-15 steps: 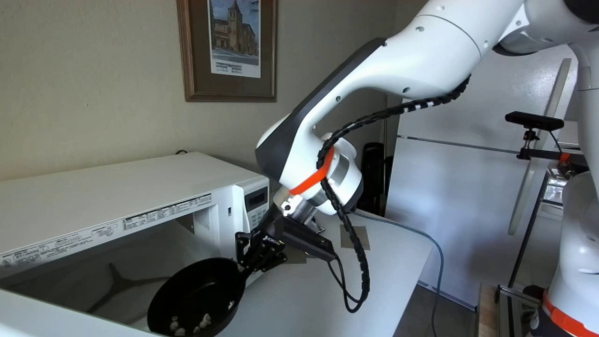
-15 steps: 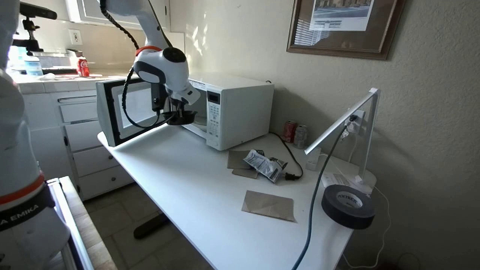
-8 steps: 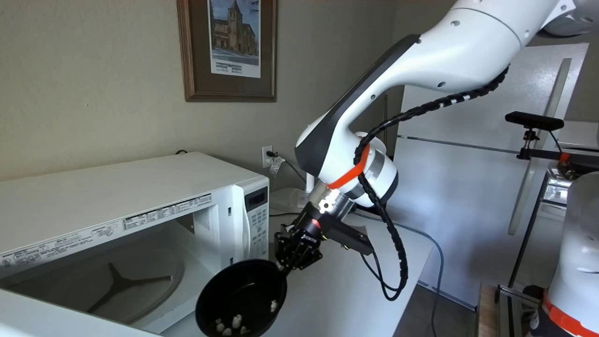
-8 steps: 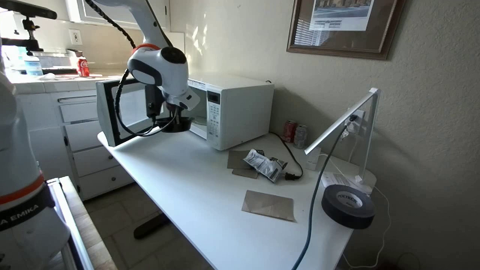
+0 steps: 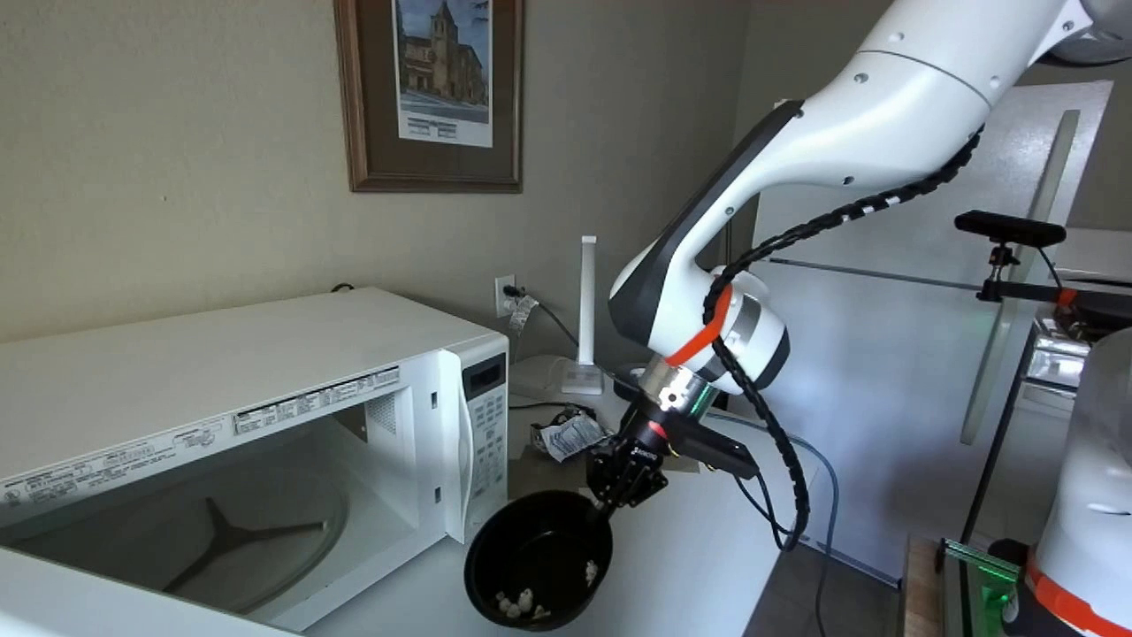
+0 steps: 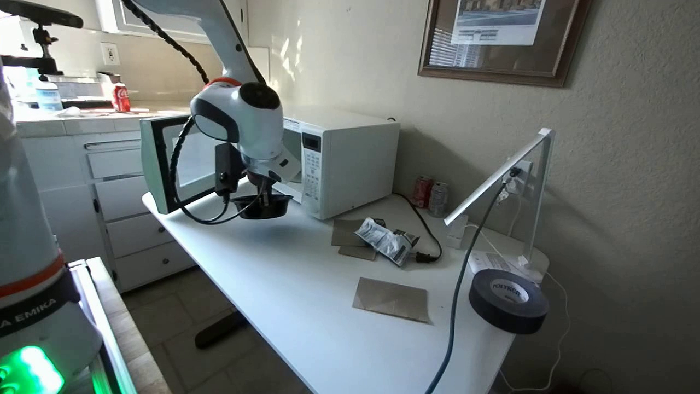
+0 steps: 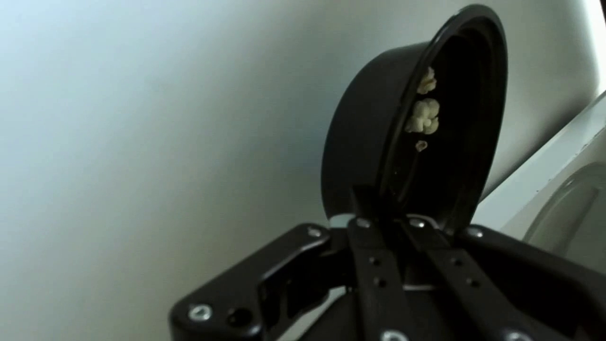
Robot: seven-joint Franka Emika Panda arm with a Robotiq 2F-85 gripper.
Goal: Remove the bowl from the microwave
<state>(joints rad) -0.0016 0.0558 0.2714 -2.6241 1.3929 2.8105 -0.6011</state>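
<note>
The bowl (image 5: 548, 553) is round and glossy black, with a thin rim that catches a narrow line of light in the wrist view. Its outer wall is smooth and curved; the inside is darker still, with a faint streak of sheen. Pale clumps (image 7: 424, 116) that look like popcorn sit along the inner wall: the wrist view shows 3, the middle clump the largest and the lowest only a crumb. In an exterior view they form a cluster low in the bowl, with a separate bit over to the right.

The claw (image 7: 381, 206) has its 2 fingers drawn close together, pinching the bowl at its near edge; the fingertips themselves are too dark to make out clearly. Held this way, the bowl hangs above the white desk (image 6: 306, 295), outside the microwave (image 5: 265, 345) and near its control-panel corner. In an exterior view the rim looks nearly level.

The microwave is white and boxy, its door (image 6: 199, 158) swung wide. Inside lies a glass turntable (image 5: 301, 495) with a dark 3-armed shape at its middle. Farther along the desk are a crumpled silver packet (image 6: 387, 241), brown card (image 6: 392, 300) and 2 cans (image 6: 438, 200) side by side.
</note>
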